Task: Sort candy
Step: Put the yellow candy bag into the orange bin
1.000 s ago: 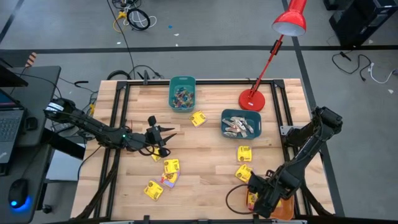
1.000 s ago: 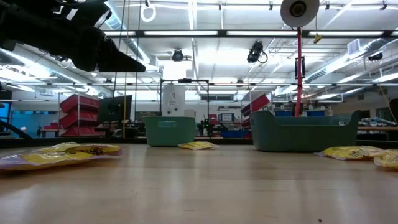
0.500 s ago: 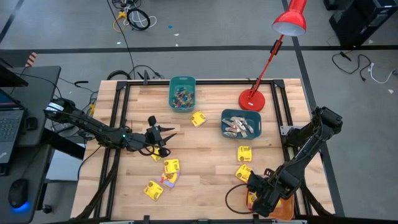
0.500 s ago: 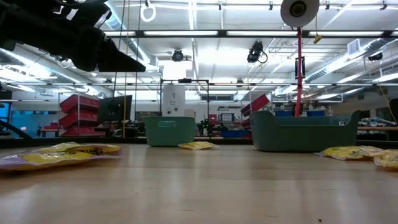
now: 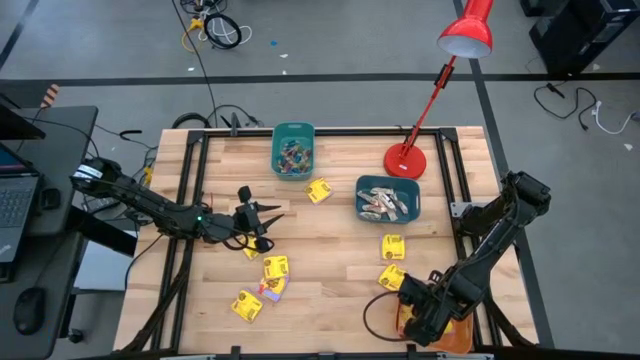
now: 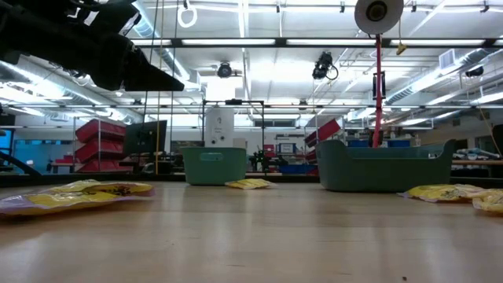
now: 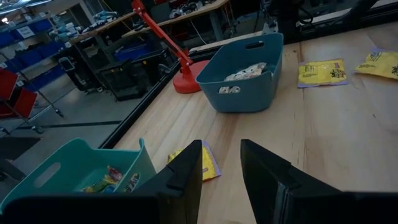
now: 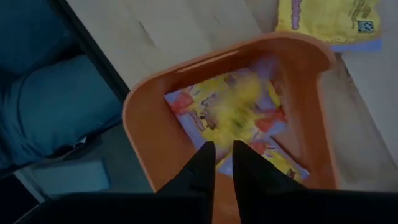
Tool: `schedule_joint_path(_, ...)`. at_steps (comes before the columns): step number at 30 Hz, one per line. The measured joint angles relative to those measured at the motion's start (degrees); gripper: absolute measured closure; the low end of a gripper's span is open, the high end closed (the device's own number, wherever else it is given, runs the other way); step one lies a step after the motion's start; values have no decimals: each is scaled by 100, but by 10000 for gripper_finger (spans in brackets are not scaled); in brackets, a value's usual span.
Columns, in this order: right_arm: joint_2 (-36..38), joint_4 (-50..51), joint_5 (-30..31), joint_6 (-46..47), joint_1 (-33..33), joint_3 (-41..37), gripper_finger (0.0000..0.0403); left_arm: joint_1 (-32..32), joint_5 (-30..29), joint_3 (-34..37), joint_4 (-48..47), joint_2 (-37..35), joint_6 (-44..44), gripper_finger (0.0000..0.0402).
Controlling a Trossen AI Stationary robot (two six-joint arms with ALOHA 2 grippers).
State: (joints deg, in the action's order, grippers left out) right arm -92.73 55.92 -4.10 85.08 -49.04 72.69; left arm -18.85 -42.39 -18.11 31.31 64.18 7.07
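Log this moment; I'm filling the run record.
right pincer: over orange bin, yellow packet inside | left pincer: open, empty

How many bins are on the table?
3. A teal bin sits at the table's far edge, a darker blue bin beside the lamp base, and an orange bin at the near right corner, mostly hidden under the right arm.

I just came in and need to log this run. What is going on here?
Two robot arms are sorting candy on a wooden table. The right claw hangs over the orange bin, fingers slightly apart, with a yellow packet in the bin below. The left claw hovers open and empty over the table. Several yellow packets lie unsorted.
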Motion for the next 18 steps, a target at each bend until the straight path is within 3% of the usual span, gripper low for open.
schedule_joint_path(6,39,75,-435,-22,30,141,347,0,80,2,85,0,-17,289)
schedule_joint_path(9,232,603,203,-355,210,474,353,0,700,2,545,0,2,289)
schedule_joint_path(12,299,888,1254,-1547,802,581,367,0,1711,2,1365,0,39,289)
schedule_joint_path(15,276,304,1449,-3165,1602,564,387,-2,2672,1,2146,0,44,289)
schedule_joint_path(18,284,-350,1473,-4916,2232,487,400,-4,3043,0,2292,3,-51,289)
